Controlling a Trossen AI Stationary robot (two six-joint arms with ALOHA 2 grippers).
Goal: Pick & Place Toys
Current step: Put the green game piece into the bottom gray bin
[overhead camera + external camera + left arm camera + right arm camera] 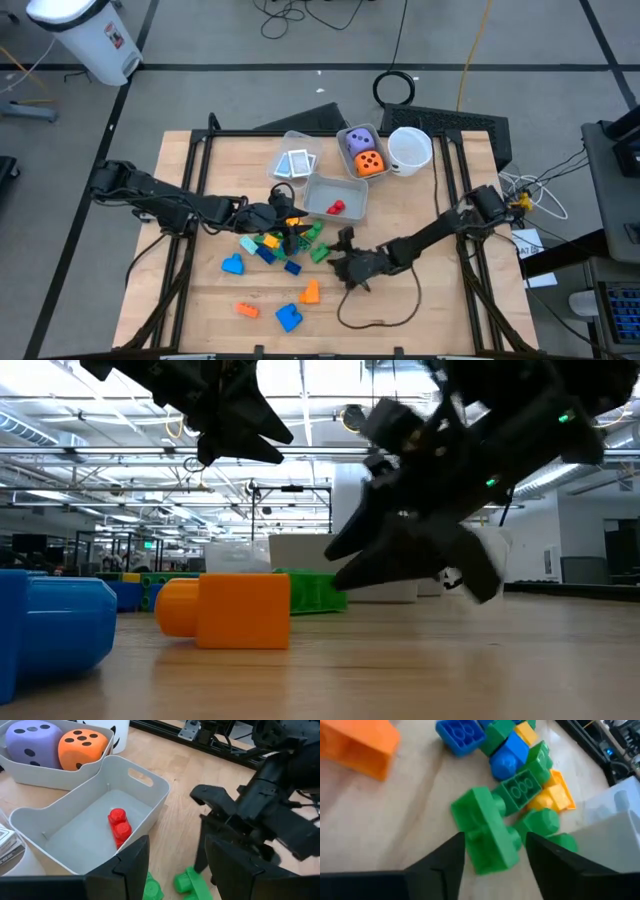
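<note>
A pick is being lined up: the right gripper (495, 852) is held part open and empty over a green block (487, 832) lying on the surface beside the block pile (278, 243). Next, lowering and closing around it is judged necessary. The left gripper (172, 865), part open and empty, is held near the bin (145, 785) where 1 red block (118, 826) lies.

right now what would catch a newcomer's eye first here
Most likely the bright heap of blocks at the table's middle, where both grippers meet: the left gripper at the heap's far edge, the right gripper with open jaws over a green block. Next, the purple die and orange die share a bin at the far side, beside a white cup.
</note>
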